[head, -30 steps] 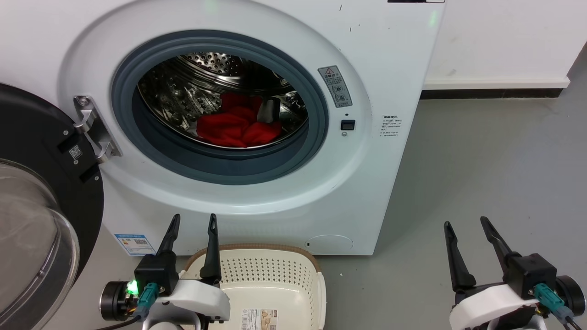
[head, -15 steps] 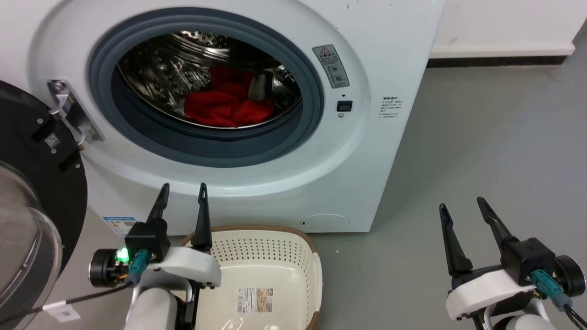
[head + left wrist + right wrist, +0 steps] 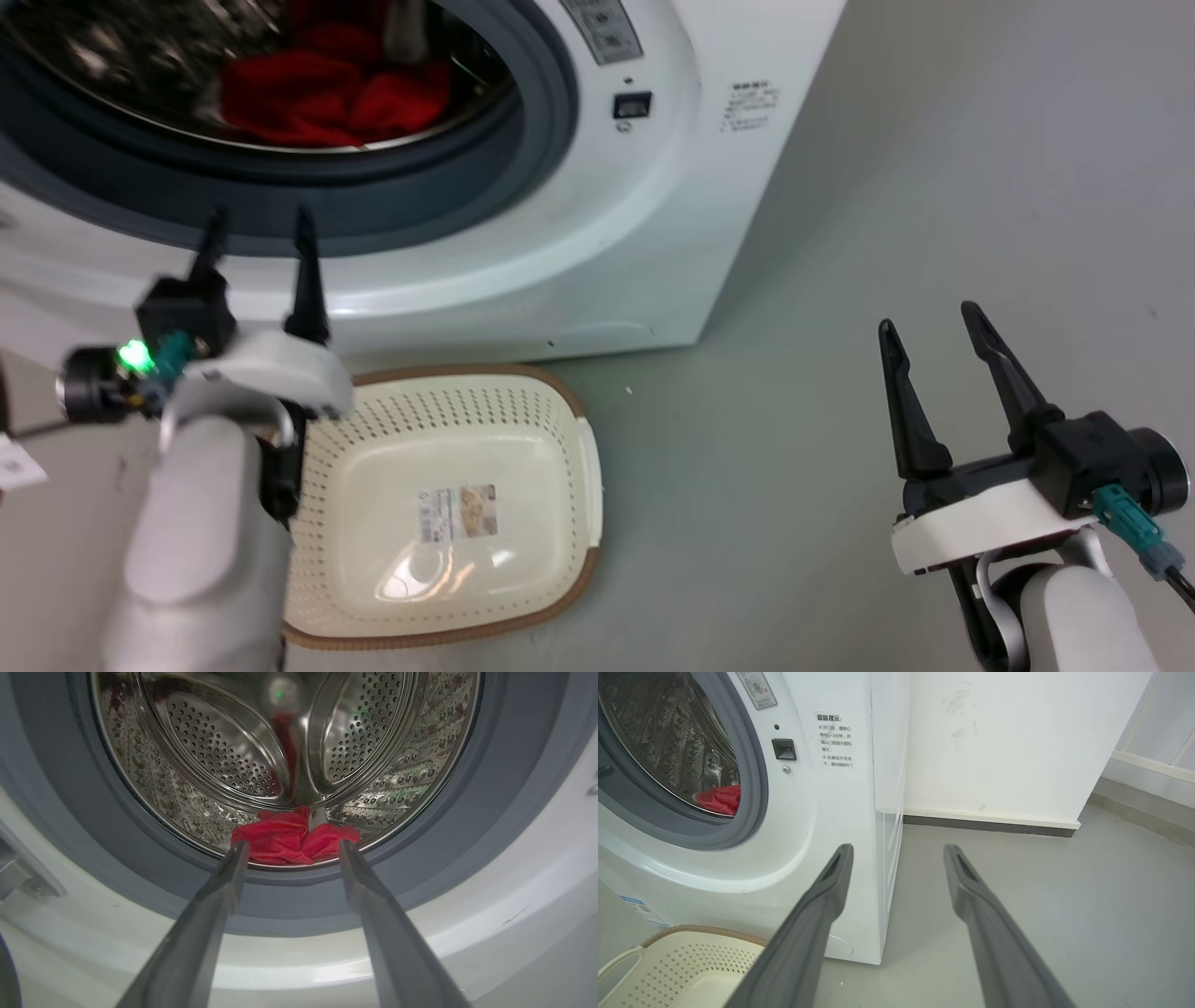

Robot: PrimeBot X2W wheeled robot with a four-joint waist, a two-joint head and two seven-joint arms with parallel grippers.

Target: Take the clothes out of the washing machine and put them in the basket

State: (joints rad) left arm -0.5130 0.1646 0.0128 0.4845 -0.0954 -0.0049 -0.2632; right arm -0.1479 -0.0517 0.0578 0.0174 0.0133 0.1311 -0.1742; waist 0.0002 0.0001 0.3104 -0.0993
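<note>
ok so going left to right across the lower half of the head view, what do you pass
left gripper → basket → bare grey floor → right gripper

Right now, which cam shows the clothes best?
Left wrist view: the clothes lie centred and sharp, framed by the open left claw. Head view shows them blurred at its top edge; right wrist view, a red sliver.

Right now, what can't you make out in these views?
- Clothes: left wrist view, grey seal hides their lower part; count unclear.
- Washing machine: head view, top edge cuts the blurred drum.
- Basket: right wrist view, bottom edge cuts it off.
- Basket label: head view, print too small.
</note>
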